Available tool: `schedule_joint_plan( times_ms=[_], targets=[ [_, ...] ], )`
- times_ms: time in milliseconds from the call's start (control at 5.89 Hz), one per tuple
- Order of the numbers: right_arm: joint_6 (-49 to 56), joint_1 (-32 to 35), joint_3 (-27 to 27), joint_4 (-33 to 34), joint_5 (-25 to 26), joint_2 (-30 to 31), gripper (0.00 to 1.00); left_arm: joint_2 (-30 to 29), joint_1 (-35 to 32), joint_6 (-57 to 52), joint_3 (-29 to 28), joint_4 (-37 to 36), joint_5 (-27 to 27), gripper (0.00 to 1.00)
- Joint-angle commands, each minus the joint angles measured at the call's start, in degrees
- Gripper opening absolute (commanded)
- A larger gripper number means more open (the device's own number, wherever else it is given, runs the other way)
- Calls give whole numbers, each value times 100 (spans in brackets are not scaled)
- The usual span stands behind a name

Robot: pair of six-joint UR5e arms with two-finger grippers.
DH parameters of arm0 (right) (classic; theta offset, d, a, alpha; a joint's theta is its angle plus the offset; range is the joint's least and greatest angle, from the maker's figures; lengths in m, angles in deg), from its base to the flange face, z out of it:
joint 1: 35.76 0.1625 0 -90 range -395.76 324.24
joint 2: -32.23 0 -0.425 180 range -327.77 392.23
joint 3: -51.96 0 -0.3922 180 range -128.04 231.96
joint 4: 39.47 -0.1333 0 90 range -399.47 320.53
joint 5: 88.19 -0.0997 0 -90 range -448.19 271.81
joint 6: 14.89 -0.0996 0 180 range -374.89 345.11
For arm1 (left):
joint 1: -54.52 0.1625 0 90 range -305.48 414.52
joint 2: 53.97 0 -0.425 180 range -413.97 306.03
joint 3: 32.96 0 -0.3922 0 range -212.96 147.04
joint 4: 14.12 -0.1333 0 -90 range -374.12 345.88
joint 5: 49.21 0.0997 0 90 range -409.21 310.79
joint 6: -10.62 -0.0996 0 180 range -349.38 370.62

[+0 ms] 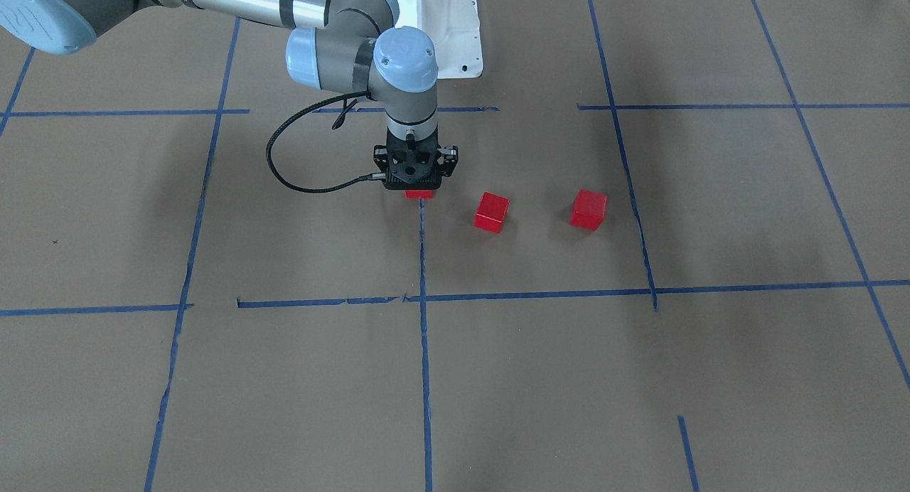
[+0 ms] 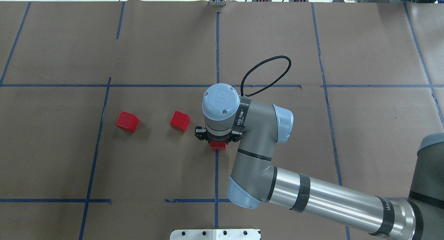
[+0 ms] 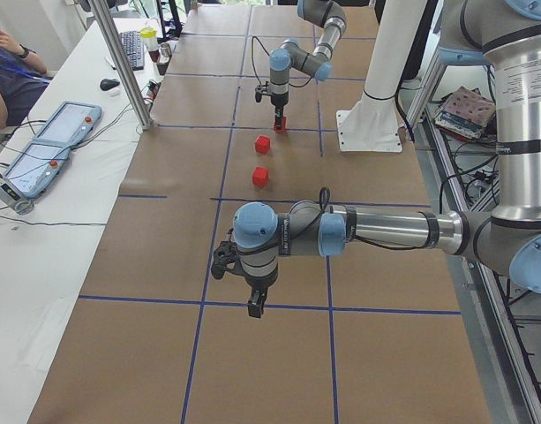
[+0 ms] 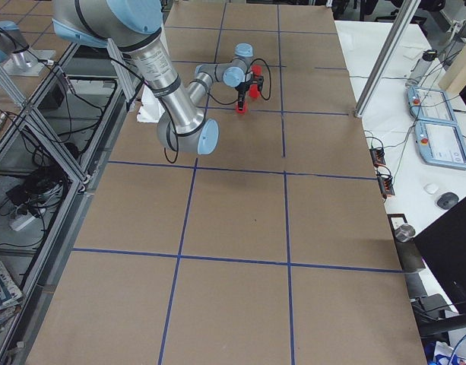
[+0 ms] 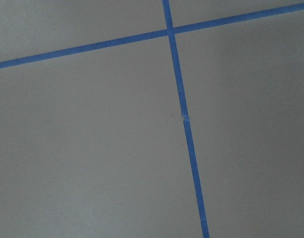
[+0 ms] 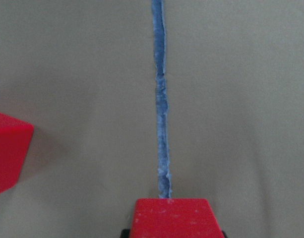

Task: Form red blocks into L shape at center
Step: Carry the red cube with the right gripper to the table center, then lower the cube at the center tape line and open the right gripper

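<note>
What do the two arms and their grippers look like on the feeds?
Both the right arm and left arm have silver tubes, grey joints, black bands and light-blue caps; a right-arm cap bears a raised logo. The right gripper and left gripper are black. A black cable loops off the right wrist.

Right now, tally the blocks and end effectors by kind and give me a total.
Red blocks: 3
End effectors: 2, the right end effector closed on one block, the left end effector away from the blocks
Total: 5
</note>
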Motion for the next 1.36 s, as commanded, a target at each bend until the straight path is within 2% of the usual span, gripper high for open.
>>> schedule_joint_plan(
  times_ms=[0, 170, 509, 679, 1189],
  targets=[
    [1, -2, -17, -2, 4, -9, 37, 0, 0, 0, -1, 0, 0, 100],
    [1, -2, -26, -2, 13, -9, 47, 0, 0, 0, -1, 0, 0, 100],
    [1, -2, -17, -2, 4, -9, 49, 0, 0, 0, 8, 0, 0, 100],
    [-8, -28, -17, -2, 39, -9, 62, 0, 0, 0, -1, 0, 0, 100],
    [-8, -46, -26, -2, 39, -18, 71, 0, 0, 0, -1, 0, 0, 100]
  ],
)
